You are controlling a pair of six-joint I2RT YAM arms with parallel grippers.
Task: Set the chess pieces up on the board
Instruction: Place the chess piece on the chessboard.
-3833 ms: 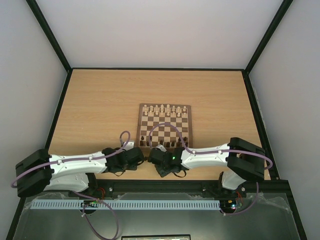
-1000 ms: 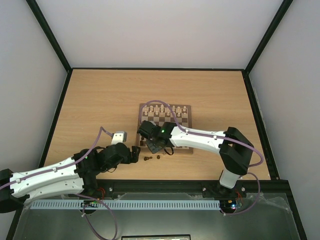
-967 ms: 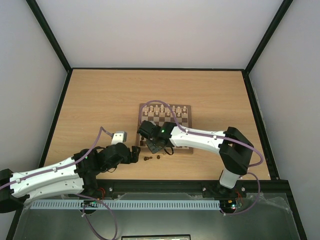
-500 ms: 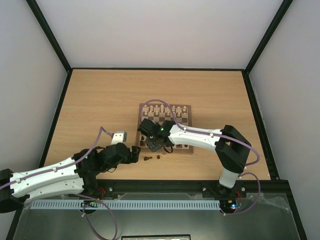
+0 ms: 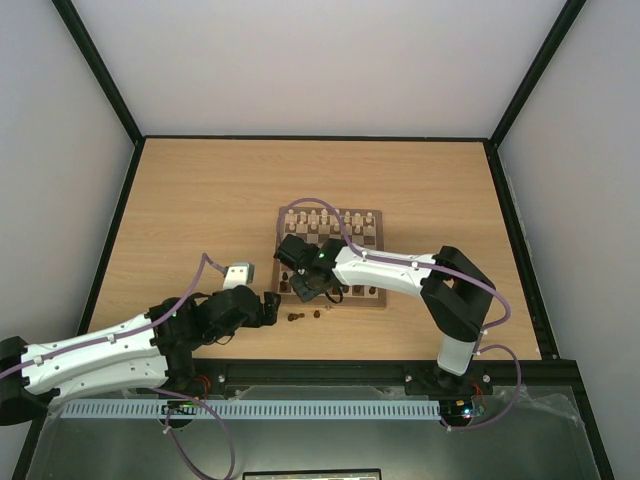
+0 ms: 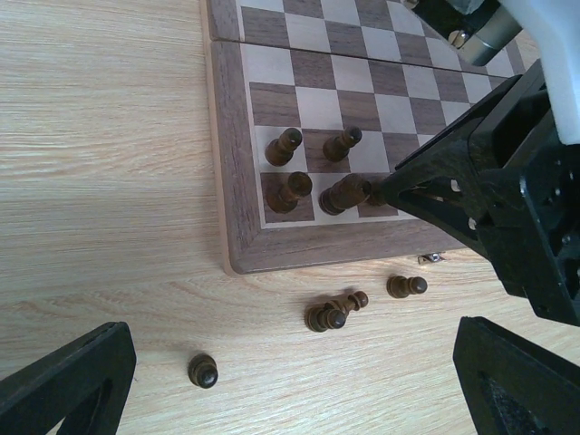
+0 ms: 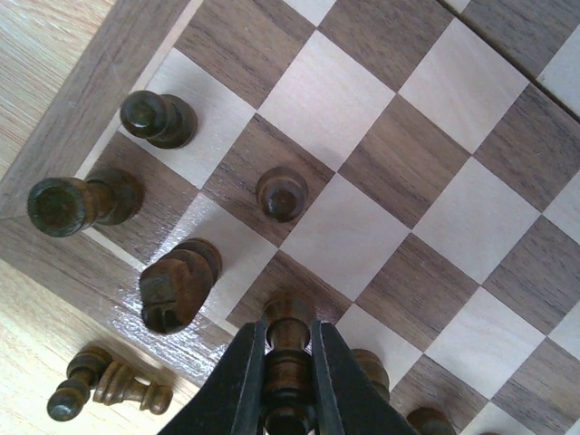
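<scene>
At the near-left corner of the square brown-and-tan checkered wooden chessboard, count 4 small dark brown wooden chess pieces standing, 2 on the nearest row and 2 on the row behind. Find the right gripper clenched on a 5th dark piece, held upright over the nearest row just right of the knight-shaped piece; cannot tell whether it touches the square. Find the left gripper spread wide and holding nothing, low over the light wooden table near that same corner. Judge the job well short of done: note the far side lined with pale cream pieces, the near side only partly filled, and 4 dark pieces off the board.

From the left wrist view, get all 4 strays: 1 alone to the left, 2 lying touching, 1 standing further right. From the right wrist view, get only the touching pair, but also the grip itself and 2 more dark pieces to the right. From above, get the pale rows, with the near-left squares hidden under the right arm.
</scene>
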